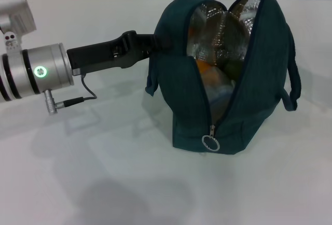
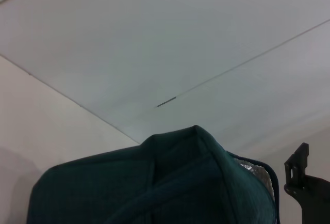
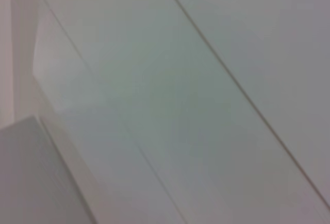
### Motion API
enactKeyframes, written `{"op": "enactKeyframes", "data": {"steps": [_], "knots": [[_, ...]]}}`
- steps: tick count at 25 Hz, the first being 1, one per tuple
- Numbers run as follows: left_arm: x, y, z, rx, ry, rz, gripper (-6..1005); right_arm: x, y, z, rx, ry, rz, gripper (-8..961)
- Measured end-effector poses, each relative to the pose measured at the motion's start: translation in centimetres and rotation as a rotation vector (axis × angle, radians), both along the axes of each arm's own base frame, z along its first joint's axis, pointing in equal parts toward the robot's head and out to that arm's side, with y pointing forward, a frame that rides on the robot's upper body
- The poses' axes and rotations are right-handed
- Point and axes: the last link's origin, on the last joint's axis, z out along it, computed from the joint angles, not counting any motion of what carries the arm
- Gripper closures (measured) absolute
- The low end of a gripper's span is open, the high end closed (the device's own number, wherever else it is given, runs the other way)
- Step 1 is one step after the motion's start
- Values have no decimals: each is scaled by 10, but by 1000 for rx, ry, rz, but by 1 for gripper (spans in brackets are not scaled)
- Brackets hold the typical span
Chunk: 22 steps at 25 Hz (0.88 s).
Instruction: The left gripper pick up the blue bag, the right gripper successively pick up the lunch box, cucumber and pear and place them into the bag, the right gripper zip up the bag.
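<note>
Head view: blue bag (image 1: 228,74) stands upright on the white table (image 1: 104,183), zip undone, mouth gaping, foil lining showing. Inside: orange and pale shapes, something greenish near top; can't ID lunch box, cucumber or pear separately. Zip pull ring (image 1: 210,143) hangs low at the near end. Left gripper (image 1: 148,46) reaches in from the left to bag's upper edge; tips hidden by fabric, so clenched vs released: can't tell. Right arm not seen here.

Judgement: packing looks done or nearly so; zipping is left, all of it.

Left wrist view: bag's top (image 2: 175,177) close up, sliver of foil, a dark bracket at frame edge. No contents visible, no zip pull; head view alone gives those.

Right wrist view: only pale panels w/ seams. No bag, no fingers; right gripper moving, away from the bag.
</note>
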Motion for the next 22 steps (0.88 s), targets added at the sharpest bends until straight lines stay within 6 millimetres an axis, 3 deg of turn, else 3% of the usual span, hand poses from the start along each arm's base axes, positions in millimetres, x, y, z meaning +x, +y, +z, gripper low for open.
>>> {"op": "enactKeyframes", "data": {"steps": [6,11,22], "knots": [[-3,-4,-1,-3,-3,8,908,8,-11,20,55,76,13,348],[-7,-6,-1,-3,-4,18,902,6,-28,30,42,52,134,348],[-7,-5,-1,9,-8,26,890,11,-80,-23,-199,-264,525,350]]}}
